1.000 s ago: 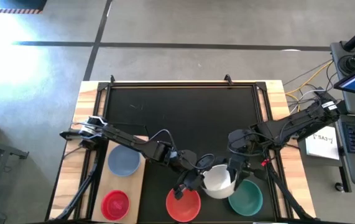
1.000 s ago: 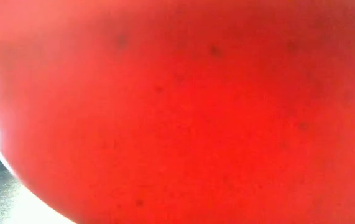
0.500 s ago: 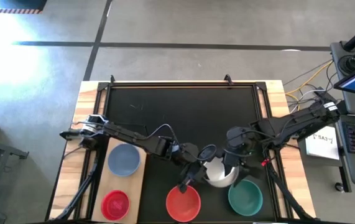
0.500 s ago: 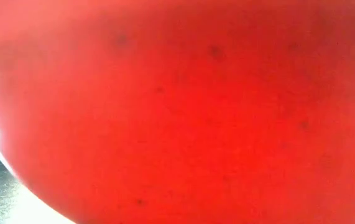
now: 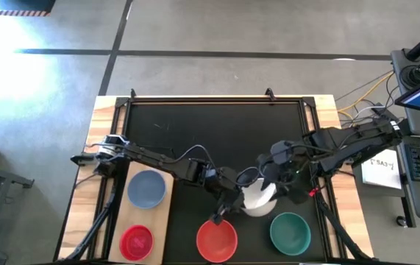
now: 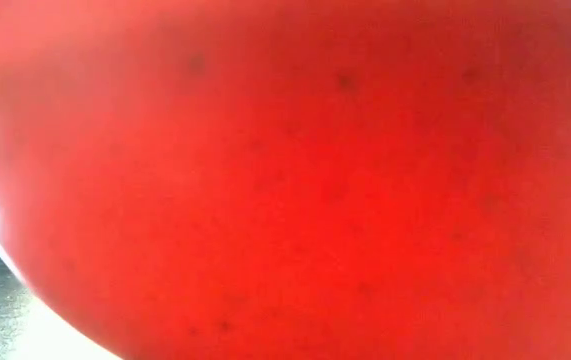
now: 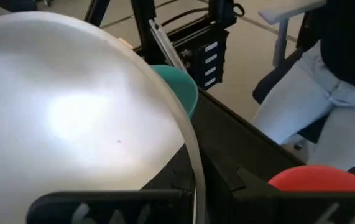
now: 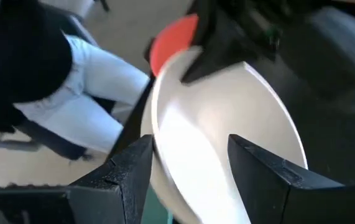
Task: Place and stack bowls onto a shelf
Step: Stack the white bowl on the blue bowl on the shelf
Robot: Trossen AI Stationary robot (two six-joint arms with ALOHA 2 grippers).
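My left gripper point(image 5: 229, 203) is shut on the white bowl point(image 5: 258, 199), near the middle of the black tabletop's front half. My right gripper point(image 5: 271, 179) stands open at the bowl's far side. In its wrist view the two fingers point(image 8: 127, 177) stand apart, with the bowl's wall point(image 8: 227, 130) between them. Whether they touch it, I cannot tell. A red bowl point(image 5: 217, 239) and a teal bowl point(image 5: 290, 230) sit on the tabletop near the front edge. On the shelf point(image 5: 158, 221), at the front left, rest a blue-grey bowl point(image 5: 147, 189) and a crimson bowl point(image 5: 136, 239). My left gripper has the white bowl by its rim point(image 7: 194, 180), on the side toward the table's left. The rim runs between the two fingers, one on each face of the wall. The fingers come in from the table's left. The bowl sits tilted beyond them.
The red bowl's wall point(image 6: 285, 180) fills the low view. A person point(image 7: 326, 93) sits beyond the table's front edge. The black tabletop's far half point(image 5: 217, 125) is bare. Arm mounts and cables stand at both table sides.
Both grippers have moved toward the table's far edge. The white bowl has gone with my left gripper, away from the teal bowl's rim, and now lies clear of it in the high view.
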